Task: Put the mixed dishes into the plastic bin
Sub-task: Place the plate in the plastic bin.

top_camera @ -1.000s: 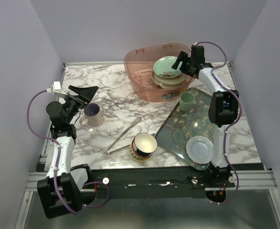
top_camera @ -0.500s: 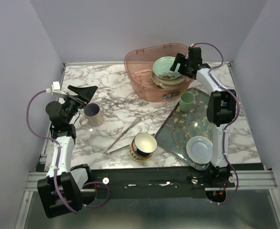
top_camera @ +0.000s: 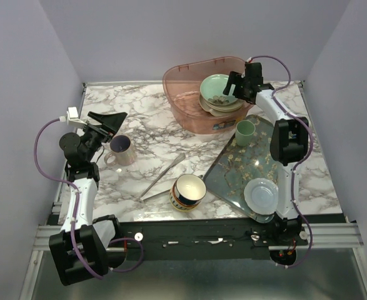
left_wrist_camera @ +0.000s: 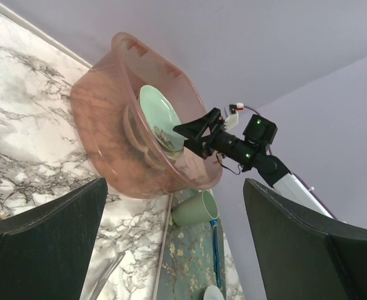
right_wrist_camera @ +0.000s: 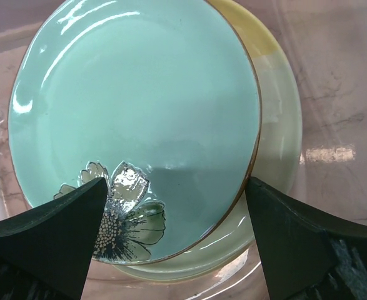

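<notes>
jaws of the right hand (top_camera: pixel 236 84) stand wide apart and hold nothing. it hangs over the mint-green plate (right_wrist_camera: pixel 139 119), which lies on top of a stack with a cream plate (right_wrist_camera: pixel 277 125) directly beneath, inside the pink plastic bin (top_camera: pixel 178 100). the step looks like clearing out after a drop. it is best done by rising straight up until both fingertips are above the plate's edge and then above the bin rim, and only then swinging away. a sideways pull at this height could catch the plate lip and tip the stack.

the bin's right wall is close beside this hand, so the free way out is up and toward the near side. just outside the bin a green cup (top_camera: pixel 245 132) stands on the far corner of the floral tray (top_camera: pixel 233 169), with a pale blue saucer (top_camera: pixel 261 194) on the tray's near end. the cup is probably the easiest next pick for this arm.

the left hand (top_camera: pixel 110 119) is also fully open and empty, poised above and just beyond the lilac mug (top_camera: pixel 122 149) on the marble surface (top_camera: pixel 145 112). it has bare marble around it to come down. nearer the bases, the metal tongs (top_camera: pixel 163 175) lie touching or almost touching the navy-and-yellow patterned bowl (top_camera: pixel 188 190), so a grasp there should come from the bowl's far side.
</notes>
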### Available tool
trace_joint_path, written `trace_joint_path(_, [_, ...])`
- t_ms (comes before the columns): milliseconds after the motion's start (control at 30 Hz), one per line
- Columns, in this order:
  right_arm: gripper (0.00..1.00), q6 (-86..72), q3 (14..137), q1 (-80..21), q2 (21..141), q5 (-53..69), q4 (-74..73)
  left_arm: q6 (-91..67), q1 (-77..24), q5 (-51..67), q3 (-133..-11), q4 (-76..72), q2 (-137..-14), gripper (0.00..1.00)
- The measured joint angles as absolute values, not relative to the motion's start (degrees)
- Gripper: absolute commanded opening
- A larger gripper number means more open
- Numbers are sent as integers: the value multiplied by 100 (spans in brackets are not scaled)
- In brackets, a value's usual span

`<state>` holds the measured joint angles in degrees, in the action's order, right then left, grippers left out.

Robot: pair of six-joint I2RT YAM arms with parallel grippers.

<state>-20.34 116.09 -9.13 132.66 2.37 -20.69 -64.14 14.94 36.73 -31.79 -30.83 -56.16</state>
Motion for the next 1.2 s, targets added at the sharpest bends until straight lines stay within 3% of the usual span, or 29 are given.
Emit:
trace_joint_path(400, [100, -1640, 11618, -1013, 13174, -128, -2088, -6438, 1573, 3680, -3179, -3081, -5616, 99])
trace_joint_path(633, [100, -1044, 11618, -1000, 12521, 36, -2263, -6453, 1702, 3693, -3179, -3081, -5634, 99])
trace_joint_path(800, [100, -362, 11244, -952, 11636, 626, -2176, -6405, 1717, 3693, -3192, -2976, -5684, 99])
trace_joint_path(1200, [100, 816, 8875, -939, 9013, 3358, -1708, -5911, 1719, 3715, -3376, -2512, -5642, 99])
